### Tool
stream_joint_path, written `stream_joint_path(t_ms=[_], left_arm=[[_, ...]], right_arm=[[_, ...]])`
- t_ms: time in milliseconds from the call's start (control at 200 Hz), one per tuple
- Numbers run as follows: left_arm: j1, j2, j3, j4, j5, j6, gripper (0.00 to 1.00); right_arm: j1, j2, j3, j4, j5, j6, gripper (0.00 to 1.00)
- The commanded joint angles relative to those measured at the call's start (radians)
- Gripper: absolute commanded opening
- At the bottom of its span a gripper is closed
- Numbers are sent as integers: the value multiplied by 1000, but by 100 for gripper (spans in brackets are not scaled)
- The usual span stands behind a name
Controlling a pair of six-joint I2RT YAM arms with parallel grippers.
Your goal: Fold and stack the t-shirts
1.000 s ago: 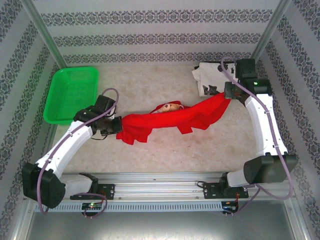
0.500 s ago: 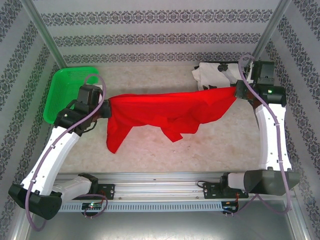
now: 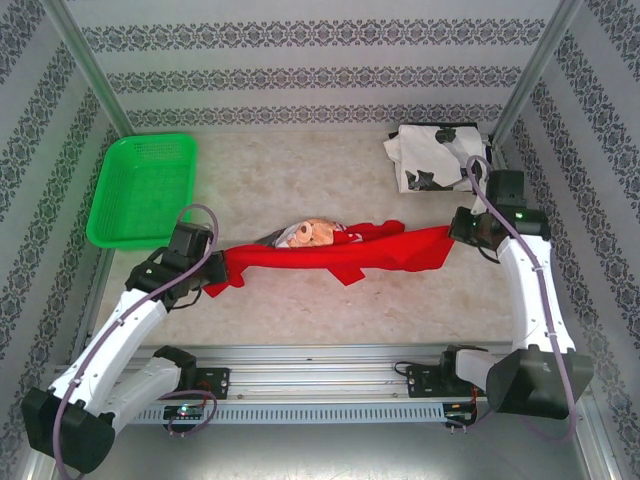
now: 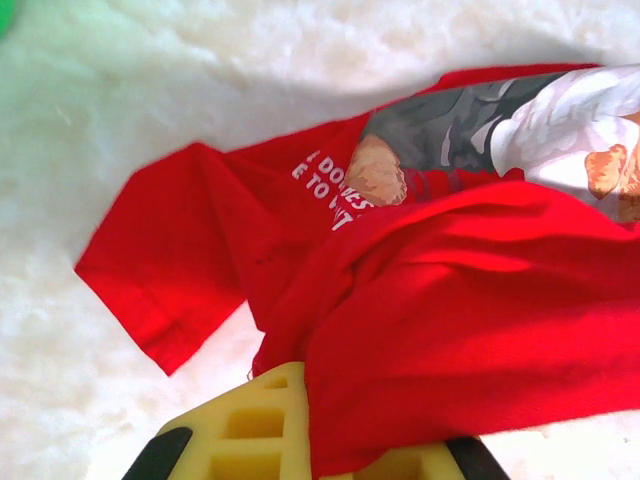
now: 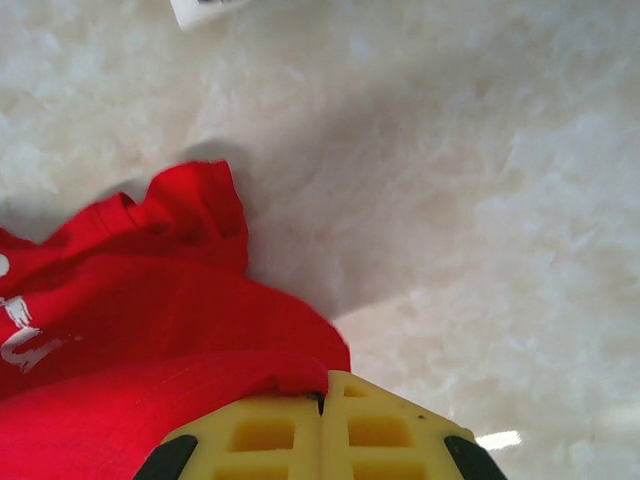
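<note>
The red shirt (image 3: 330,250) stretches as a bunched strip across the counter (image 3: 330,310), bear print upward. At its left end the left pincer (image 3: 213,262) is clamped on it, with red cloth between the yellow fingers (image 4: 250,420). At its right end the right pincer (image 3: 457,232) seems nipped on the hem, fingers pressed together. The white shirt (image 3: 428,155) lies apart, beyond the red shirt's right end. The basket (image 3: 145,185) lies beyond its left end.

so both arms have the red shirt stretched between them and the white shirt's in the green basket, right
Not quite: the white shirt isn't in the green basket. It lies on the table at the far right corner, as the top external view shows. The part about the red shirt is right.
</note>
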Motion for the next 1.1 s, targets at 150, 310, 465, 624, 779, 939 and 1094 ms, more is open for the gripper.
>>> stream_joint_path(t_ms=[150,310,465,624,779,939,1094], left_arm=[[-121,33,-110,88,2,-150,0],[-172,34,-193,103,-3,-250,0],[-197,64,-245,160,35,-273,1],[-226,117,-237,202,46,-244,3],[-232,110,-221,253,72,-216,24],[-233,128,-187,277,87,-174,30],[-232,132,-165,286,92,-157,45]], right_arm=[[-90,51,-104,-51,-20,93,0],[-122,91,-164,-14,11,111,0],[-132,173,-174,90,-5,125,0],[-133,306,-89,153,-80,146,9],[-130,379,-19,173,-178,131,39],[-128,300,-3,132,-147,86,45],[-135,251,-57,77,-187,57,47]])
